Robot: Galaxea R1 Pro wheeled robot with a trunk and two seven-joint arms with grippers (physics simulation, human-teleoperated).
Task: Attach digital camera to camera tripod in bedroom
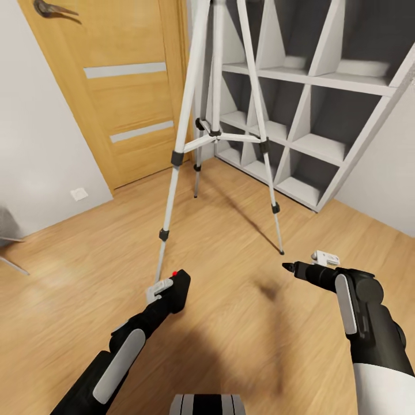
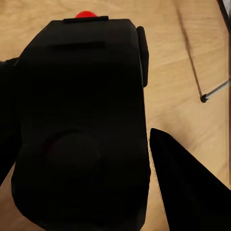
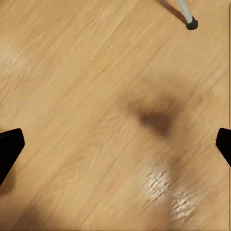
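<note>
The camera tripod [image 1: 214, 134] stands on the wood floor straight ahead; its silver-white legs spread downward and its head is cut off above the head view. My left gripper [image 1: 167, 297] is shut on the digital camera [image 1: 180, 287], a black box with a red dot on top, held low beside the tripod's near left leg. The left wrist view has the camera [image 2: 82, 125] up close, with one fingertip [image 2: 185, 187] beside it and a tripod foot [image 2: 204, 97] beyond. My right gripper [image 1: 291, 268] hangs open over bare floor, just short of the tripod's right foot [image 3: 191, 21].
A wooden door [image 1: 121, 86] is behind the tripod on the left. White cube shelves [image 1: 311, 80] stand behind it on the right. A wall outlet [image 1: 79, 193] sits low on the white wall, and a grey furniture edge [image 1: 6, 230] pokes in at far left.
</note>
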